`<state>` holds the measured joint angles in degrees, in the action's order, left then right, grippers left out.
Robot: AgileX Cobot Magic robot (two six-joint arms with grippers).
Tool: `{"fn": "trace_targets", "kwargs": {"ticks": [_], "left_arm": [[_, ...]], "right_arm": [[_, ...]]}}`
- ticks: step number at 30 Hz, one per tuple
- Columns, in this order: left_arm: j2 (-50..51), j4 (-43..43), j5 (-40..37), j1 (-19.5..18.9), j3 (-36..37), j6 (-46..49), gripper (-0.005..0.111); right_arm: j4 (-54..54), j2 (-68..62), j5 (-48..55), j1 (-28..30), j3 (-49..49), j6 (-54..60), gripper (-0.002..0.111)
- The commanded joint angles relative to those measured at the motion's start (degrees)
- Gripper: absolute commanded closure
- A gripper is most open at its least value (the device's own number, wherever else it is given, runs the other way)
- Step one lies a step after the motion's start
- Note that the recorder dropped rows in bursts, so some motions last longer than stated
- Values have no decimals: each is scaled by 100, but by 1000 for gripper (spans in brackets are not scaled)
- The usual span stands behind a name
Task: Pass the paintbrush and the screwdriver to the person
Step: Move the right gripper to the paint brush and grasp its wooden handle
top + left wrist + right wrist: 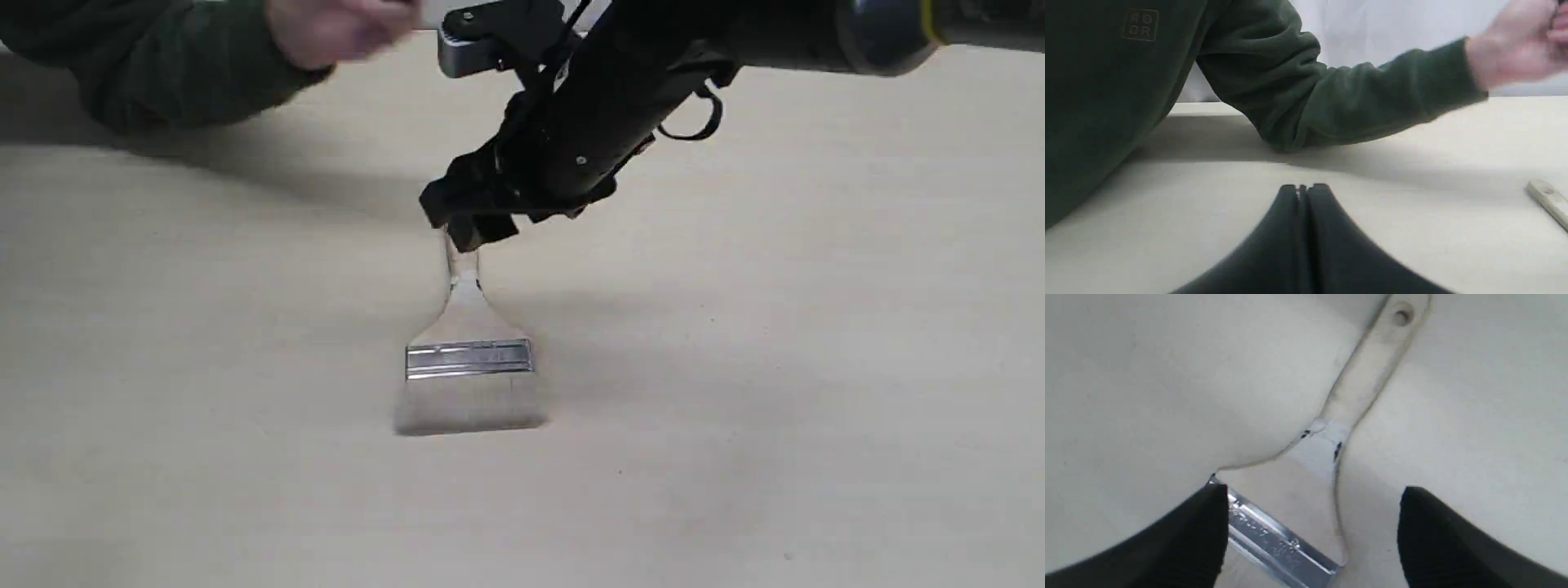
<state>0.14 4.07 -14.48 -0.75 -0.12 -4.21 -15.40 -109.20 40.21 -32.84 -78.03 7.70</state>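
Only the exterior view takes in the whole paintbrush with the right claw above it. The right wrist view alone shows the gap of that claw. The left wrist view alone shows the left claw and the person's body.

The paintbrush lies flat about the middle of the bench, well clear of every edge. Its pale bristles, blurred in the exterior view, point to the near edge. Behind them comes the shiny silver ferrule, then light wooden shoulders narrowing to a slim handle that runs toward the far edge. The right wrist view shows a round hole at the handle's end and small dark marks at its neck.

The right claw hangs over the far end of the handle and hides it in the exterior view. Its jaws are spread wide, wider than the handle, and grip nothing; whether a fingertip touches the wood I cannot tell. The left claw is held well above bare bench, jaws pressed together with nothing in them. A pale strip lies off to one side of it; too little shows to name it.

Farthest, at the far corner on the left of the exterior view, the person leans a dark green sleeve on the bench, the bare hand raised and blurred.
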Motion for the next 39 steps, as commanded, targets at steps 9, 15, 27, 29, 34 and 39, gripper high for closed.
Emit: {"fn": "trace_targets", "kwargs": {"ticks": [9,15,27,29,34,39], "left_arm": [[-14,-22,17,11,12,-12,107],[-14,-9,19,11,12,-12,107],[-14,-9,19,11,12,-12,107],[-14,-9,19,11,12,-12,107],[-14,-9,19,11,12,-12,107],[-14,-23,3,11,12,-12,107]], "right_arm": [[-21,-404,-610,-126,19,-285,56],[-21,-904,-503,-126,-342,-399,52],[-39,-1555,-126,-126,-884,-701,45],[-39,-1649,-22,-126,-961,-770,45],[-39,-1795,148,-126,-1094,-867,45],[-39,-1812,183,-126,-1120,-982,45]]}}
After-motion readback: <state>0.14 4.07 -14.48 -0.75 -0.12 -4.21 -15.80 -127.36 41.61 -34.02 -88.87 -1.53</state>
